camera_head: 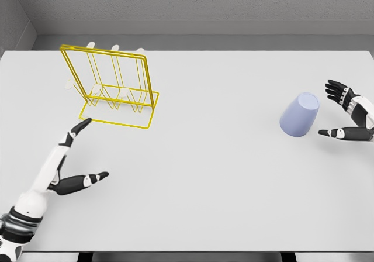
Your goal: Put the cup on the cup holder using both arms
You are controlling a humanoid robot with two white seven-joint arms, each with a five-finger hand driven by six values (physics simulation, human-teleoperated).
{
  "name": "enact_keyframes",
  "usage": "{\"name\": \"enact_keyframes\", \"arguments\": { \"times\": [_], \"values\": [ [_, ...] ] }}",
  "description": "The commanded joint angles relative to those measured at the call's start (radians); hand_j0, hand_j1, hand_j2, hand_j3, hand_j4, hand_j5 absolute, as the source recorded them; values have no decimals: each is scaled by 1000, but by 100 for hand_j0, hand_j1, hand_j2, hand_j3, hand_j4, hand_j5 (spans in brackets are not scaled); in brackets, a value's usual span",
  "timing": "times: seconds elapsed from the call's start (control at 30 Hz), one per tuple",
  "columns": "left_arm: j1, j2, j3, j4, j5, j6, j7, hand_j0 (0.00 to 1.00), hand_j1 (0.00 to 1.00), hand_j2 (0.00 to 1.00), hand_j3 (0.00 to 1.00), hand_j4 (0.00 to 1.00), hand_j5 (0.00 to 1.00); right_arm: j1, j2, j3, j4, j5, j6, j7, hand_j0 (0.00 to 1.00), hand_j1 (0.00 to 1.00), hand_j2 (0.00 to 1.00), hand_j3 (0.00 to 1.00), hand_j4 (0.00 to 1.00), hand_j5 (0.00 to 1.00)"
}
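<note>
The right hand (346,114) comes in at the right edge of the white table (210,174), its fingers spread wide and holding nothing. The upper fingers fan out toward the back of the table while the thumb points left, lower down, so the hand forms an open bracket facing the cup (300,114). The cup is pale blue-violet and stands upside down on the table, just beside that hand, its wider end at the bottom and its narrower end at the top. A narrow strip of table shows between the thumb tip and the cup, so the hand is near it but not touching.

The left hand (75,157) rests low at the front left, also open and empty, the long fingers stretched toward the rack and the thumb pointing right across the table. Its fingertips lie just short of the yellow wire cup holder (111,86), which stands at the back left with its tall frame leaning. Holder and cup are well apart, on opposite sides of the table
</note>
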Motion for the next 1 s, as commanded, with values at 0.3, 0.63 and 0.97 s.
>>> {"name": "enact_keyframes", "arguments": {
  "times": [0.3,0.63,0.97],
  "values": [
    [-106,-57,-245,47,159,-1,-3,100,100,100,100,100,100,9,20,-8,-10,5,2,0,100,100,100,100,100,100],
    [-212,-90,-334,-2,358,-1,-145,100,100,100,100,100,100,-8,29,0,-2,105,25,0,100,100,100,100,100,100],
    [-359,-20,-515,11,377,-1,-145,100,100,100,100,100,100,-23,60,3,-2,103,72,0,100,100,100,100,100,100]
  ]
}}
